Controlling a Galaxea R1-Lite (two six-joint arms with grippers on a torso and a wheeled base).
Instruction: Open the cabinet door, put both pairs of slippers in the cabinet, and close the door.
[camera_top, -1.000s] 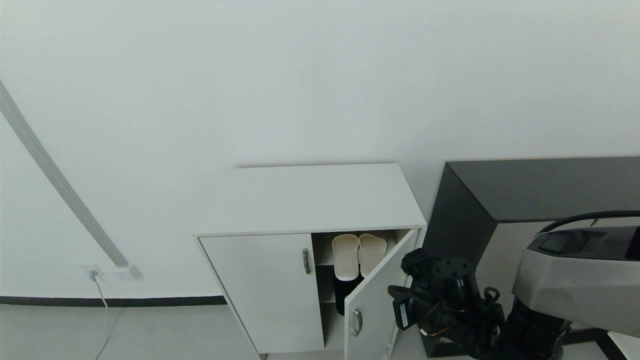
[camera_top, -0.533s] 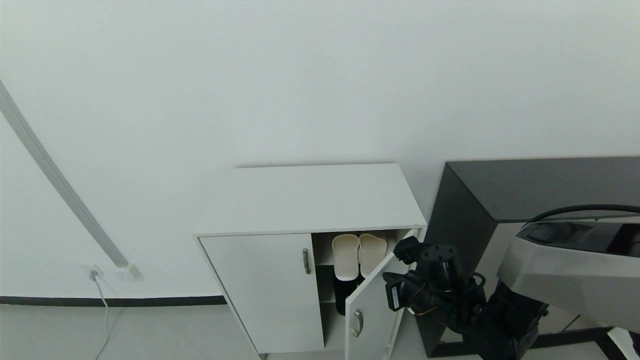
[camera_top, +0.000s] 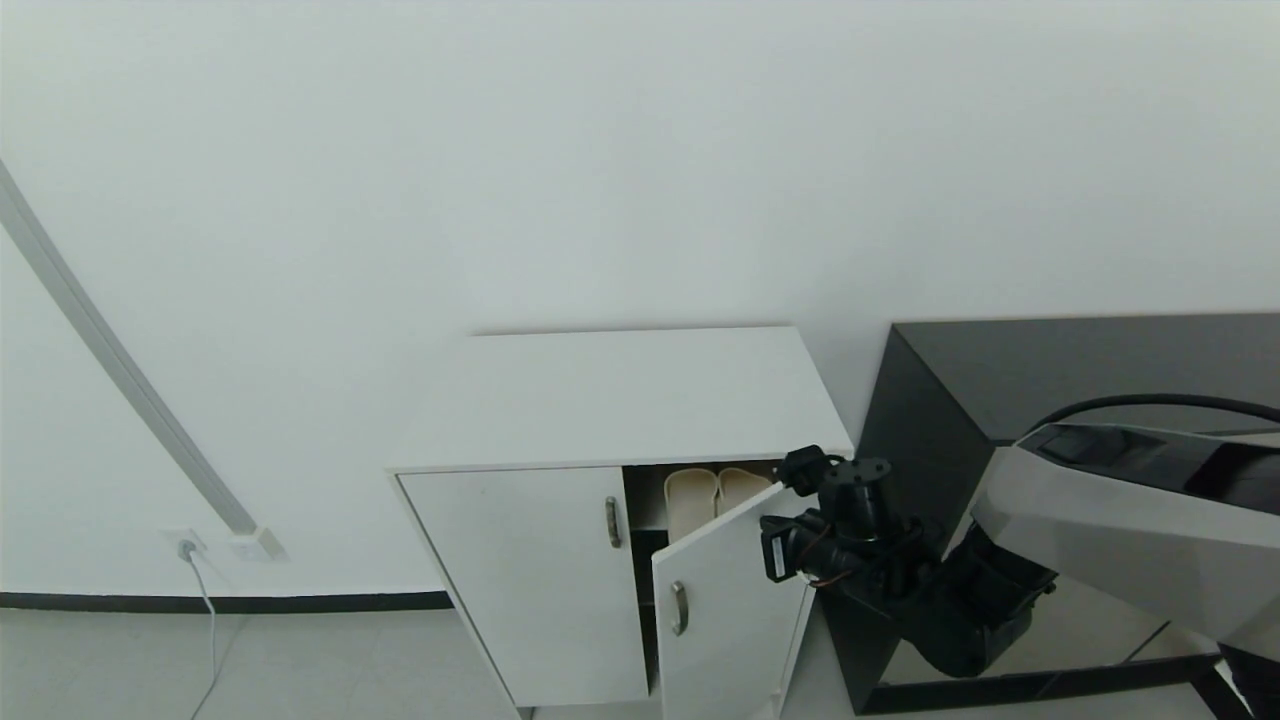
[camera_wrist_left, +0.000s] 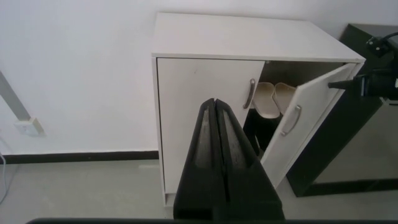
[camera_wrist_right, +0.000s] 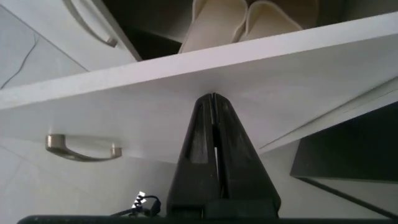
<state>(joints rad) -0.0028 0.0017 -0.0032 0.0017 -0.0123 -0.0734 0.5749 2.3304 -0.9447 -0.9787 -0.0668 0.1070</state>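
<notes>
Head view: the right gripper (camera_top: 788, 480), fingers closed, presses its tip against the ajar white cabinet door (camera_top: 720, 600) (a push needs no grasp, I'd say). The cream slippers (camera_top: 715, 492) sit shelved inside, and the left gripper (camera_wrist_left: 214, 124), likewise closed, hangs apart.

White cabinet (camera_top: 620, 400), cream slippers (camera_top: 690, 500) lying inside

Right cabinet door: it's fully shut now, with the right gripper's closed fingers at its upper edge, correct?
Not fully shut. In the head view the right cabinet door stands ajar, with cream slippers visible through the gap. The right gripper, fingers closed, is at its upper edge.
</notes>
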